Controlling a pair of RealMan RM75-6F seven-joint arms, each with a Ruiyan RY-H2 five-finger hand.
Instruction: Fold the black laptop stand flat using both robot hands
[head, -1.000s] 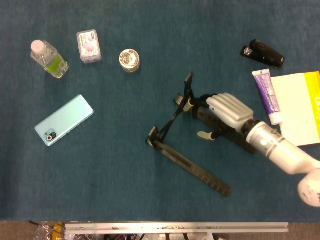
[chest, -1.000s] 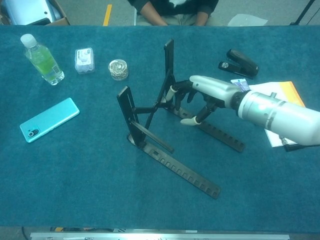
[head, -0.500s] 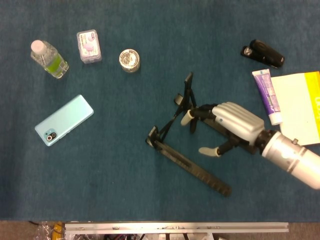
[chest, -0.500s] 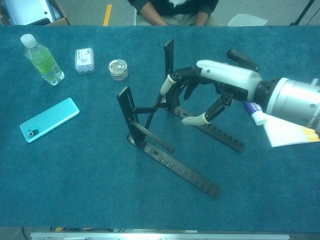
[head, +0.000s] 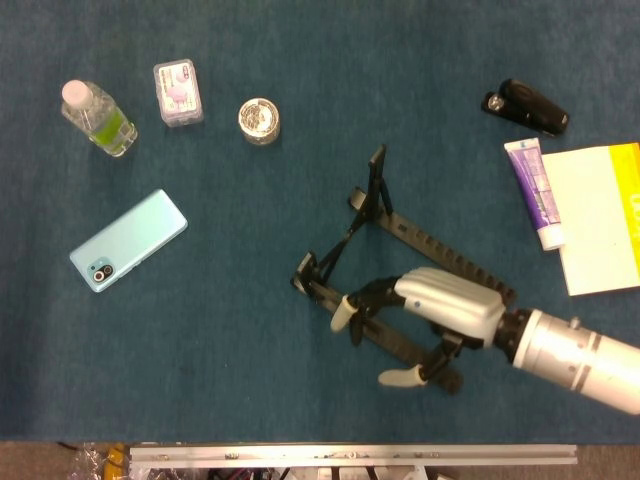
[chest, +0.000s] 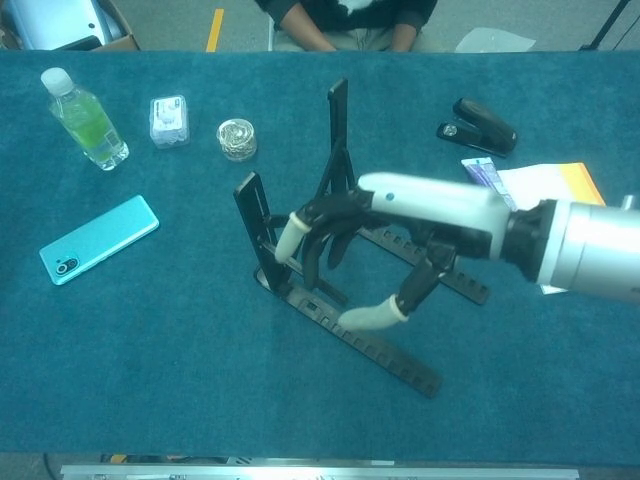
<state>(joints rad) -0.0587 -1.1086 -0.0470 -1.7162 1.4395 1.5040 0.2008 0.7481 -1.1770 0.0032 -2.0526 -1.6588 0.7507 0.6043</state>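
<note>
The black laptop stand (head: 375, 215) (chest: 335, 130) stands unfolded mid-table, its two notched rails flat on the cloth and its uprights raised. My right hand (head: 425, 315) (chest: 375, 235) hovers over the near rail (head: 400, 350) (chest: 370, 345), fingers spread and curled downward, holding nothing. Whether the fingertips touch the rail is unclear. My left hand is in neither view.
On the blue cloth lie a pale blue phone (head: 128, 240), a water bottle (head: 97, 117), a small plastic box (head: 178, 92) and a round tin (head: 259, 119) at the left. A stapler (head: 527, 107), a tube (head: 534, 190) and a yellow-edged booklet (head: 600, 215) sit at the right.
My right hand has moved away from the far rail and upright, lifted, and swung toward me to hang over the near rail. The stand itself has not moved.
</note>
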